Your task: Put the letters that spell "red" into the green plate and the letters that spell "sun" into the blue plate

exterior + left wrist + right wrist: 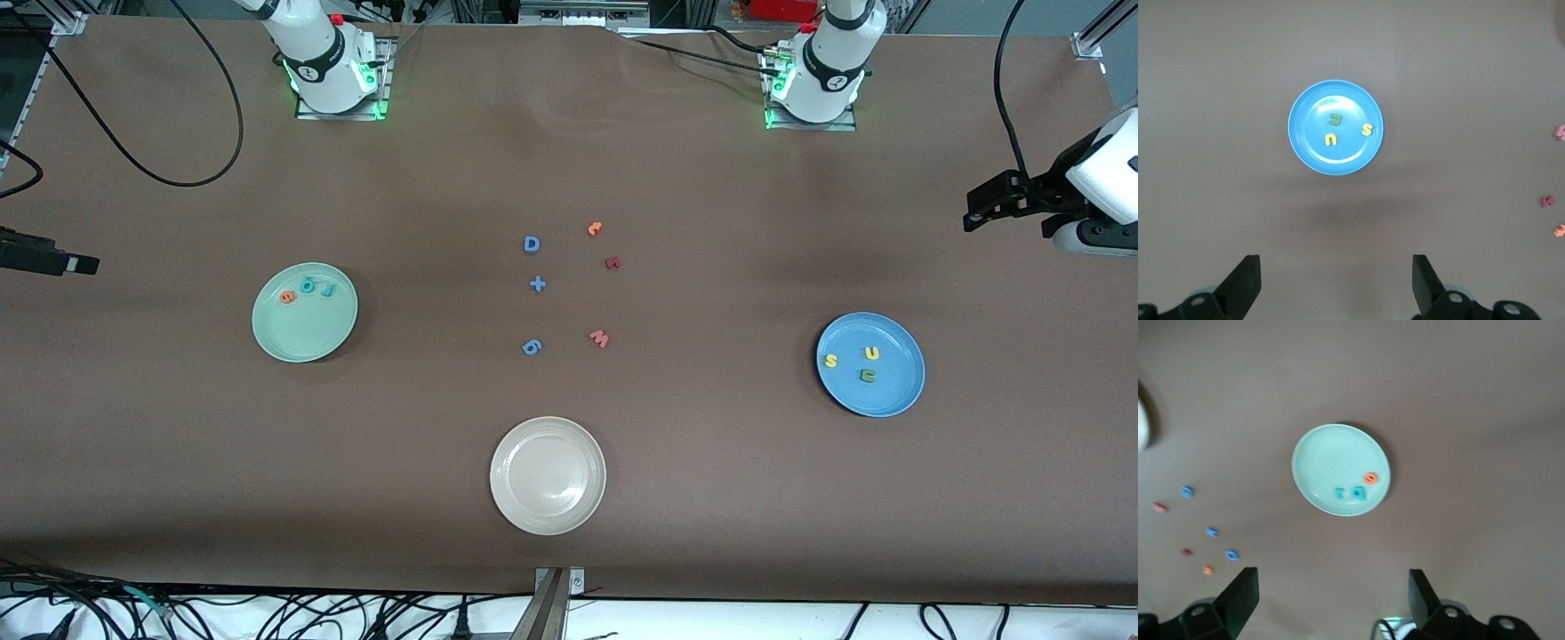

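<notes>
The green plate [302,342] lies toward the right arm's end of the table and holds an orange "e" [286,297], a teal "d" [308,284] and a teal "r" [328,289]. The blue plate [889,396] lies toward the left arm's end and holds a yellow "s" [830,360], a yellow "u" [871,353] and a green "n" [868,375]. My left gripper [1336,280] hangs open and empty high over bare table, with the blue plate [1318,150] in its view. My right gripper [1333,597] is likewise open and empty, high over bare table, with the green plate [1325,460] in its view.
A cream-white plate [548,476] sits near the front edge. Loose letters lie mid-table: a blue D [531,244], an orange hooked letter [595,228], a dark red letter [612,263], a blue plus [537,284], a blue 6 [532,347], a pink W [599,338].
</notes>
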